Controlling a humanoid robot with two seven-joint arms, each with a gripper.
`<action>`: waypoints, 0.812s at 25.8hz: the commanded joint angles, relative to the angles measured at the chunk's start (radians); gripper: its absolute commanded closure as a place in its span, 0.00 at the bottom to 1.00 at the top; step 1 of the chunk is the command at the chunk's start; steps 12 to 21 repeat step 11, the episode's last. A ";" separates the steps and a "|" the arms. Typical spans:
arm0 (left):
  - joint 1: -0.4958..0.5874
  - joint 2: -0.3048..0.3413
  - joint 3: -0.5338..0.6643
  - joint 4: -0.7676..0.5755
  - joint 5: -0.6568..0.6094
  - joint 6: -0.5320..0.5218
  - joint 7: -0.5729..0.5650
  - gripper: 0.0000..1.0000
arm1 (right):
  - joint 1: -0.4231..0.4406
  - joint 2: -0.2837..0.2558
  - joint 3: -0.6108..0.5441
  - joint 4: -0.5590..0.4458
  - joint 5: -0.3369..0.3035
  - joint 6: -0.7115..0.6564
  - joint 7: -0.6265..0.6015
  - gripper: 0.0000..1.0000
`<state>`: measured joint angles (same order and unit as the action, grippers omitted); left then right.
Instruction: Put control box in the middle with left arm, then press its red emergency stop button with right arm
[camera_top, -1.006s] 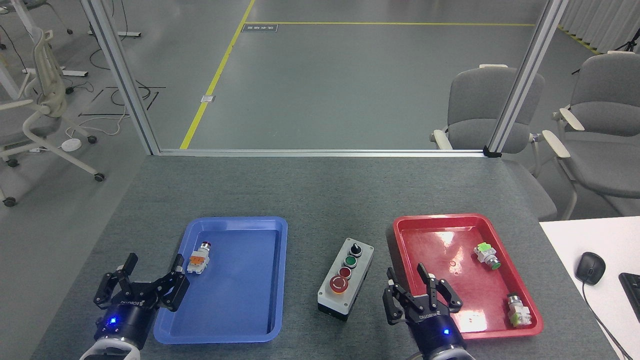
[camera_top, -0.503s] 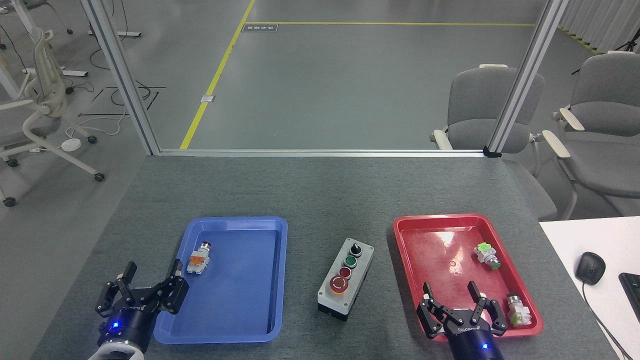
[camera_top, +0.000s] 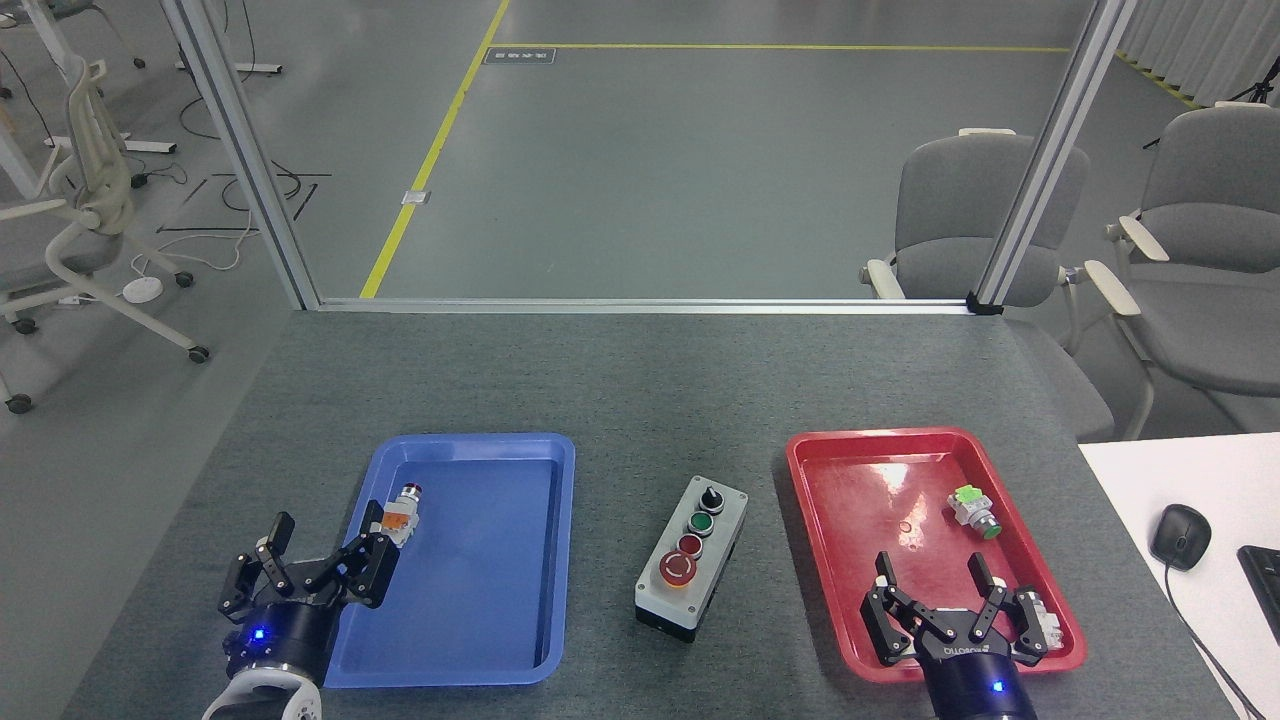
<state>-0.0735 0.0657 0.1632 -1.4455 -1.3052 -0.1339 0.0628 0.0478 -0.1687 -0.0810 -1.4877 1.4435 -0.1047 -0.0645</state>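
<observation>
The light-grey control box (camera_top: 692, 556) with a black base lies on the bare grey tabletop (camera_top: 660, 400) between the two trays, its long side angled a little to the right. The large red emergency stop button (camera_top: 678, 568) with a yellow collar sits at its near end. My left gripper (camera_top: 312, 568) is open over the left edge of the blue tray (camera_top: 470, 600), well left of the box. Open too, my right gripper (camera_top: 948, 594) hovers over the near part of the red tray (camera_top: 860, 470), to the right of the box. Neither gripper holds anything.
A small white-and-orange switch (camera_top: 399, 517) lies in the blue tray by my left fingers. In the red tray are a green-capped switch (camera_top: 973, 510) and another switch (camera_top: 1045, 615) behind my right gripper. A white desk (camera_top: 1130, 470) with a mouse (camera_top: 1179, 535) adjoins on the right.
My right gripper has swung right from beside the box to over the red tray. My left gripper has shifted right and slightly nearer the blue tray. The box has not moved.
</observation>
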 joint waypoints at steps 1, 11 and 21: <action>-0.008 -0.003 -0.002 -0.001 0.001 0.002 -0.005 0.01 | -0.006 -0.006 0.000 0.000 0.000 0.007 -0.002 0.02; -0.017 0.003 -0.002 0.001 0.001 0.005 -0.011 0.01 | -0.013 -0.017 -0.002 -0.006 0.000 0.019 -0.002 0.02; -0.017 0.003 -0.002 0.001 0.001 0.005 -0.011 0.01 | -0.013 -0.017 -0.002 -0.006 0.000 0.019 -0.002 0.02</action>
